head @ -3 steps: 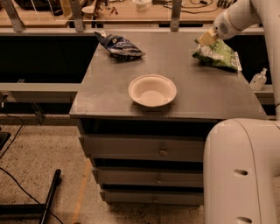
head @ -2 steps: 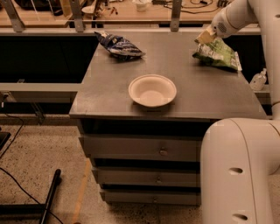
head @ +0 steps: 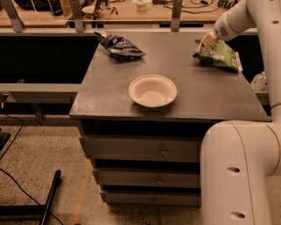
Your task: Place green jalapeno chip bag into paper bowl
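The green bag (head: 218,54) lies at the far right of the table (head: 109,94), close to its right edge, with its far left corner tipped up a little. The gripper (head: 209,39) is right at that raised corner and touches it; whether it has closed on the bag or merely rests there cannot be told. The bowl (head: 153,91) stands upright near the middle of the table, toward the near edge, well apart from the green bag and holding nothing. A blue bag (head: 119,45) lies crumpled at the far left of the table. The tabletop is flat, dull grey and matte, with three drawers (head: 140,149) stacked below it, each with a small knob. The white arm (head: 239,176) rises thick in the near right and reaches over to the far right corner. Beyond the table runs a wooden bench (head: 127,12) strewn with small items. The floor (head: 35,154) is speckled stone, with a black pole (head: 50,197) and thin cables lying at the near left.
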Available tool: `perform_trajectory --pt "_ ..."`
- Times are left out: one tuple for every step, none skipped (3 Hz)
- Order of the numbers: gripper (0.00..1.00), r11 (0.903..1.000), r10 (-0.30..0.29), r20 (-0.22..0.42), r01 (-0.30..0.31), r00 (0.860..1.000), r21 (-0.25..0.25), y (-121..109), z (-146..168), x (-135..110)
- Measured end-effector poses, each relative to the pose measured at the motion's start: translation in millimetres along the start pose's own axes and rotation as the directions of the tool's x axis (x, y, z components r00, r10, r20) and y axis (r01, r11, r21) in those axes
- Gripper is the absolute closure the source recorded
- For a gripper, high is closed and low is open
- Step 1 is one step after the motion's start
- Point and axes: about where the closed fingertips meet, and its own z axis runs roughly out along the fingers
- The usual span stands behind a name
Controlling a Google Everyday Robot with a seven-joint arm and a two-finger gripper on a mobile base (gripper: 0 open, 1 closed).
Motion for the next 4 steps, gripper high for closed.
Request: perform_trajectory --pt "0.12 0.9998 0.018 -0.003 -0.018 1.0 -0.002 -1.4 2.2 6.5" --pt "0.0 0.9991 0.041 0.001 -0.041 0.999 -0.004 -4.4 3.9 16.2" --pt "0.0 0.9991 0.023 0.002 -0.023 1.0 -0.036 1.7 8.4 23.4" --pt "0.0 0.9956 -0.036 -0.036 0.033 0.999 -0.088 15.9 17.1 34.4"
